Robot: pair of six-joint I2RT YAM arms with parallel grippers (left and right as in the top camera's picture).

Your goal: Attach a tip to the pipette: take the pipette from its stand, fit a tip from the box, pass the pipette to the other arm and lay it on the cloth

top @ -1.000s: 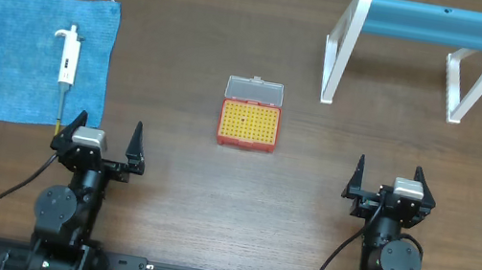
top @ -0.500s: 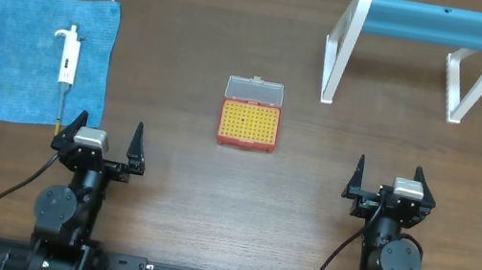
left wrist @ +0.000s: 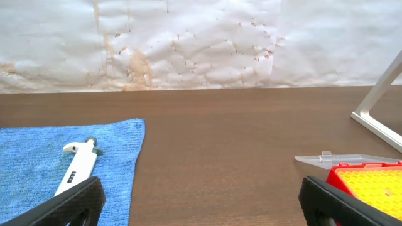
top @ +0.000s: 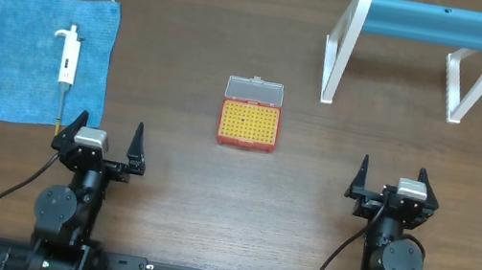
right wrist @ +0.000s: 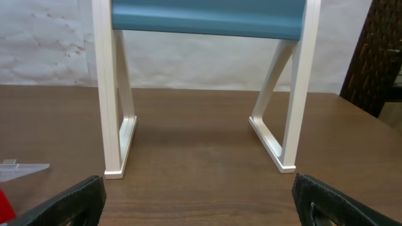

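Nearest the bases, the left gripper (top: 110, 125) and right gripper (top: 392, 169) hang over the wooden table (top: 240, 203), fingers spread wide, holding nothing. Farther out, the open tip box (top: 249, 124) stands mid-table. Left of it the pipette (top: 68, 57) lies on the blue cloth (top: 9, 69), yellow tip toward the left gripper. Farthest right is the pipette stand (top: 433, 25).

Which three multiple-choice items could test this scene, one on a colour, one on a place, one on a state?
1. The cloth is: A. blue B. red C. white
2. The pipette lies: A. in the left gripper B. on the cloth C. in the right gripper
3. The two grippers are: A. both shut B. both open C. one shut
Key: 1 A, the top view shows it blue; 2 B, it rests flat on the cloth; 3 B, each gripper's fingers stand apart, empty.
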